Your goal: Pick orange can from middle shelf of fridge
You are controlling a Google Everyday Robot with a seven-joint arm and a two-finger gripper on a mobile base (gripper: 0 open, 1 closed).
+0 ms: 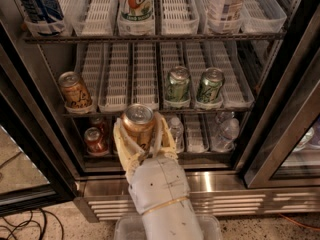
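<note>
Just in front of the middle shelf [116, 79], the gripper [142, 134] hugs the orange can [138, 116] from both sides and holds it upright, so it will not slip coming out of the fridge [225, 184].

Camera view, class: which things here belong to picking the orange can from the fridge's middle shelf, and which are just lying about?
Belonging: orange can, clasped by the pincer in front of the fridge; middle shelf.
Lying about: second orange can at the shelf's left; green cans; red cans below; water bottles; floor cables.
</note>
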